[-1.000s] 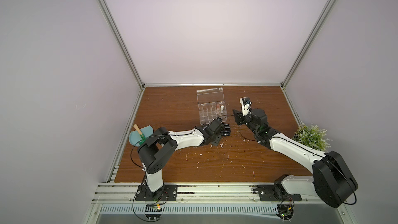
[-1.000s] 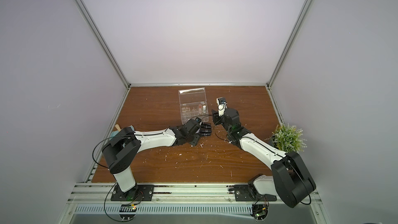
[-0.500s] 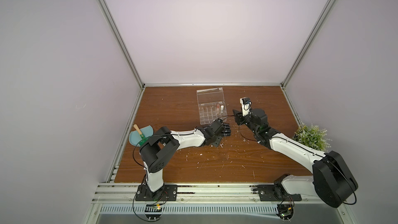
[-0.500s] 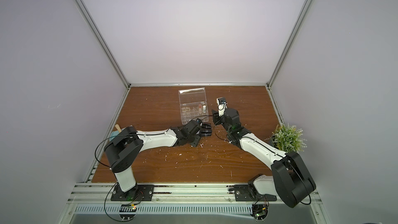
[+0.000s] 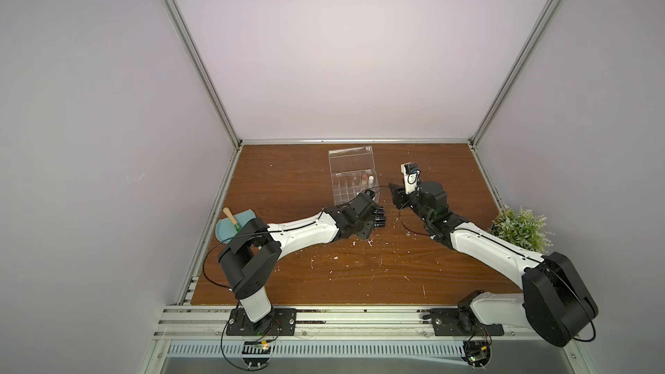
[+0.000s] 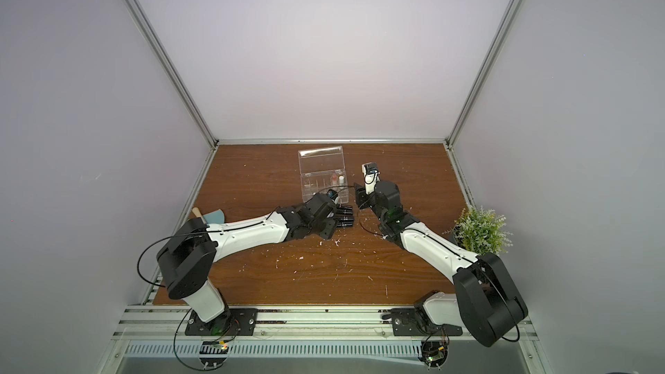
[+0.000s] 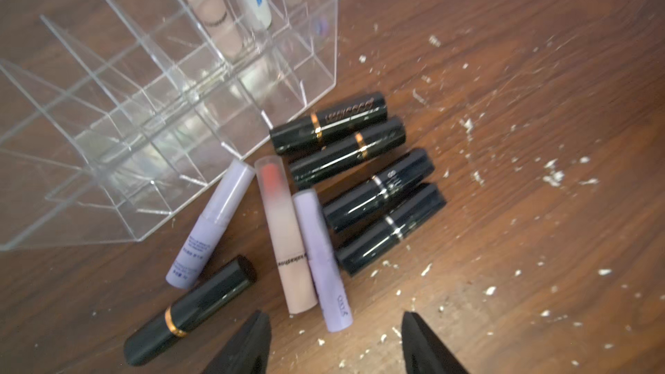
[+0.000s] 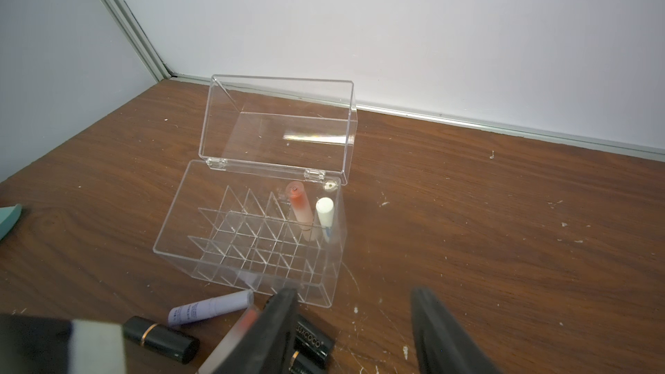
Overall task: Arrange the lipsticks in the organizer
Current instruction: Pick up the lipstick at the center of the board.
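A brown wood-grain table [image 5: 288, 181] is strewn with small white scraps [image 7: 554, 176]. At its left edge lies a teal dustpan [image 5: 225, 235] with a wooden-handled tool [image 5: 228, 212] resting on it. A small green plant [image 5: 518, 226] stands by the right edge. Pale lilac walls [image 5: 342, 48] with metal corner rails [image 5: 194, 55] enclose the table.

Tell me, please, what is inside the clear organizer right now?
A beige-pink tube and a white tube stand in neighbouring compartments of the organizer, by the hinge. The other compartments look empty, though the left gripper covers part of the nearest row.
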`<state>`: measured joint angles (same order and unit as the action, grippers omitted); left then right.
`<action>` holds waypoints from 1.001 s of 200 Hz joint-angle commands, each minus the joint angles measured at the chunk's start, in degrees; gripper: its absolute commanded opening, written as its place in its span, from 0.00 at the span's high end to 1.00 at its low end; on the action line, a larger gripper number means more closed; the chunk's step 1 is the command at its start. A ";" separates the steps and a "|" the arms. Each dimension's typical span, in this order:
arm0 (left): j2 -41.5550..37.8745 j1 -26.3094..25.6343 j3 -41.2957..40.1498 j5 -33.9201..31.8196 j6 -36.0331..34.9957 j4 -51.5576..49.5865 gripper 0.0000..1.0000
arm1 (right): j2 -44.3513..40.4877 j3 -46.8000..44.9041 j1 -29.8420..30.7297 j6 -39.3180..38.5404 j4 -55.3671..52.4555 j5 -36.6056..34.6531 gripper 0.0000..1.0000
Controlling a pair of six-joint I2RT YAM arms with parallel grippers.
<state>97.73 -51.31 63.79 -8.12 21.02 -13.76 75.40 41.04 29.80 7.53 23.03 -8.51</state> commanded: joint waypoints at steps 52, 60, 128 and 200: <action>3.77 -0.63 0.46 3.43 1.49 2.25 0.37 | -2.61 0.45 -0.29 0.42 1.06 -0.40 0.43; 3.99 -0.63 0.45 3.46 1.55 2.34 0.37 | -2.52 0.51 -0.34 0.54 1.02 -0.35 0.43; 7.10 -0.63 0.03 3.91 1.46 3.28 0.38 | -3.40 0.01 -0.80 0.71 0.92 -1.07 0.43; 6.77 -0.42 -2.17 1.52 1.02 2.78 0.42 | -3.40 -0.12 -1.59 1.16 1.03 -0.50 0.44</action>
<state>104.22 -51.40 62.54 -5.39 22.28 -10.37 73.43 40.86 28.45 7.86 22.68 -8.71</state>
